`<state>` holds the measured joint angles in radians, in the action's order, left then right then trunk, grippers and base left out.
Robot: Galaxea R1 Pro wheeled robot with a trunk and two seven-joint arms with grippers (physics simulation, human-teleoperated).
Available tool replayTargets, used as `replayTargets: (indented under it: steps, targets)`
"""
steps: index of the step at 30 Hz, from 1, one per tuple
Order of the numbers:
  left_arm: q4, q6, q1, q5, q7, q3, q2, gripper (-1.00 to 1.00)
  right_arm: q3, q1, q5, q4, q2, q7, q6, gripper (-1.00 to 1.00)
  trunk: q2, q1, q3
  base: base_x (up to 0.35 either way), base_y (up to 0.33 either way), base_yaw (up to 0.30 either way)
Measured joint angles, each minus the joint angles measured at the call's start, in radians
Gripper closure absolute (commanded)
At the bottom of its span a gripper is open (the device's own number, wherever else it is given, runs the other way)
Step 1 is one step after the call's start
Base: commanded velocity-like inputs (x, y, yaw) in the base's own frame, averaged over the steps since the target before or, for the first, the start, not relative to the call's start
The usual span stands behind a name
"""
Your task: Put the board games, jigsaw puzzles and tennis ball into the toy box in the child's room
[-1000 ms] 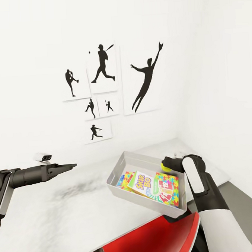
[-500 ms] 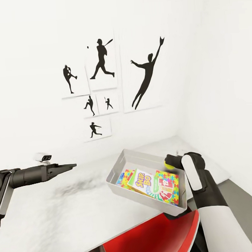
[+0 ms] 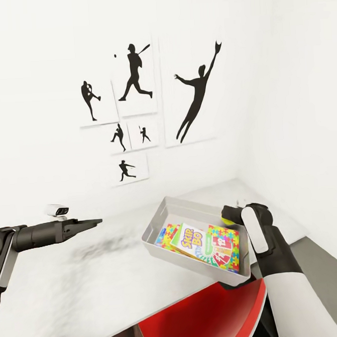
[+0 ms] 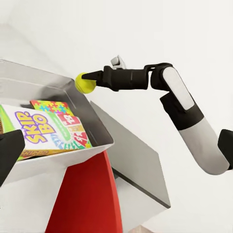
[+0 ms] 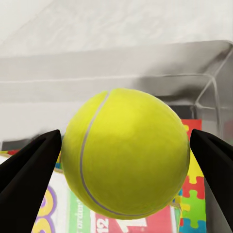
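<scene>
The right gripper (image 4: 90, 81) is closed on the tennis ball (image 5: 127, 153), one dark finger on each side of it, as the right wrist view shows plainly. In the left wrist view the ball sits at the very tip of the fingers, held out over the far corner of the toy box (image 3: 164, 216), above the rim rather than down inside.

Below and just ahead of the gripper, the toy box stands on the table (image 3: 86, 288) near its edge. Inside lie the flat toys in an overlapping stack: a pale board game (image 3: 189, 239) with green edging and bright lettering on top, a jigsaw puzzle (image 3: 228, 242) patterned with many-coloured interlocking pieces beneath it on the side nearer the right arm, and further colourful edges showing under these on the other side. How many pieces make up the stack cannot be counted from here.

The left gripper (image 3: 89, 223) is held out level over the table, well apart from the box, carrying nothing; its fingers are spread wide open.

The step in hand looks like the last one: delivering the ball. The next move calls for little more than lowering the ball slightly towards the stack and parting the fingers. Since the ball is round and the lids below are flat and tilted, a release from height could let it bounce or roll, so a low drop well inside the walls seems wise.
</scene>
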<state>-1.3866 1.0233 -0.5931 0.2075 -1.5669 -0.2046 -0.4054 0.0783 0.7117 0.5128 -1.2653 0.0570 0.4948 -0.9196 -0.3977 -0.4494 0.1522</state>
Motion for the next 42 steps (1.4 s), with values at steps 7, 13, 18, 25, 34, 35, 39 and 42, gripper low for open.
replayTargets:
  steps: [7, 13, 18, 25, 34, 35, 39, 42]
  targets:
    - [0.0, 0.0, 0.0, 0.0, 0.0, -0.001, -0.003, -1.0, 0.0, 0.014, -0.002, 0.036, 0.0, 0.0, 0.005, 1.0, 0.0, 0.0, 0.011, 0.0, 0.0, 0.0]
    - [0.0, 0.0, 0.0, 0.0, 0.0, -0.002, -0.004, -1.0, -0.001, 0.031, -0.002, 0.075, -0.001, -0.001, 0.046, 1.0, 0.0, 0.0, 0.021, 0.0, 0.0, 0.0]
    - [0.001, 0.0, 0.0, 0.0, 0.0, -0.007, -0.005, -1.0, -0.002, 0.033, -0.003, 0.084, -0.002, -0.002, 0.057, 1.0, 0.0, 0.0, 0.029, 0.0, 0.0, 0.0]
    - [0.001, 0.0, 0.0, 0.0, 0.0, -0.008, -0.005, -1.0, -0.003, 0.033, -0.002, 0.085, -0.002, -0.003, 0.058, 1.0, 0.0, 0.0, 0.041, 0.0, 0.0, 0.0]
    - [0.001, 0.0, -0.001, 0.0, 0.0, -0.009, -0.005, -1.0, -0.002, 0.033, -0.003, 0.085, -0.004, -0.003, 0.058, 1.0, 0.0, 0.0, 0.053, 0.0, 0.0, 0.0]
    - [0.001, 0.0, -0.001, 0.0, 0.0, -0.009, -0.006, -1.0, -0.002, 0.033, -0.004, 0.085, -0.004, -0.003, 0.058, 1.0, 0.0, 0.0, 0.053, 0.0, 0.0, 0.0]
    - [0.001, 0.0, 0.0, 0.0, 0.0, -0.015, -0.006, -1.0, -0.002, 0.033, -0.004, 0.085, -0.003, -0.003, 0.059, 1.0, 0.0, 0.0, 0.054, 0.0, 0.0, 0.0]
    - [0.002, 0.0, -0.001, 0.0, 0.0, -0.019, -0.007, -1.0, -0.002, 0.033, -0.003, 0.085, -0.003, -0.003, 0.059, 1.0, 0.0, 0.0, 0.054, 0.0, 0.0, 0.0]
